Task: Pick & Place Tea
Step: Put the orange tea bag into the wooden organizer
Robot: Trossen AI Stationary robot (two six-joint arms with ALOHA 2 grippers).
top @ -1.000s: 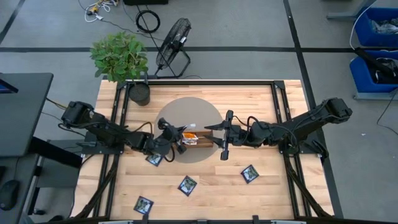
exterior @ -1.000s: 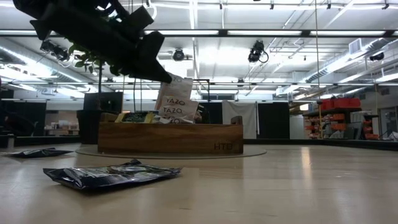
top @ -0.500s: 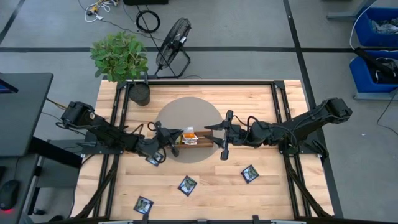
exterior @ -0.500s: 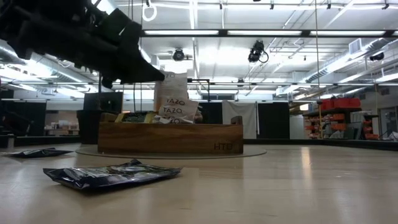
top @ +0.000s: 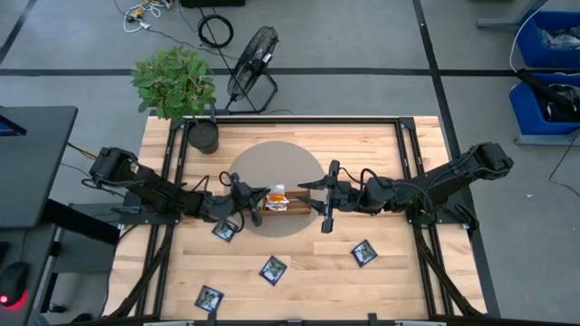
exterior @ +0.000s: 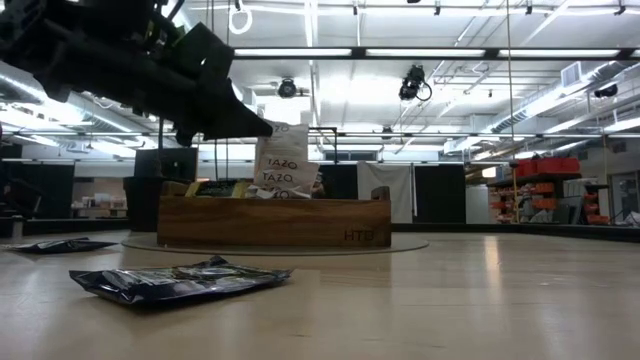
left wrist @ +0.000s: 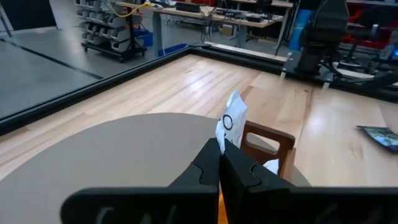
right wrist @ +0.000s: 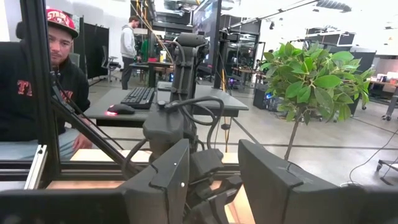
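Note:
A long brown wooden tray [top: 292, 205] [exterior: 270, 221] lies on a round grey mat [top: 272, 167]. Sachets of tea stand in its left part. My left gripper [top: 255, 196] [left wrist: 219, 148] reaches in from the table's left, nearly level, shut on a white-and-orange sachet [top: 275, 192] [exterior: 284, 160] printed TAZO. Yellow-green sachets [exterior: 220, 187] lean in the tray beside it. My right gripper [top: 319, 196] [right wrist: 214, 177] hovers open over the tray's right end, with nothing between its fingers. Several dark navy sachets [top: 273, 269] [exterior: 180, 280] lie flat on the wood. My left gripper pinches the white-and-orange sachet by its upper corner [exterior: 272, 129] between its two fingertips. The fingers come nearly level from the table's left. The sachet stands almost upright below and beyond the tips [left wrist: 231, 118], its lower end down in the tray among the other sachets.
A potted plant [top: 177, 81] stands at the table's far left corner, with a floor fan [top: 252, 63] behind the table. A dark sachet [top: 225, 232] lies just under my left arm, others toward the near edge [top: 209, 298] and near right [top: 363, 253]. A seated person [right wrist: 37, 87] shows beyond the table.
My left gripper has sunk a little and tipped from slanting downward to nearly level, drawing back slightly toward the table's left, still shut on the sachet. The sachet has stayed standing in the tray, now a bit more upright.

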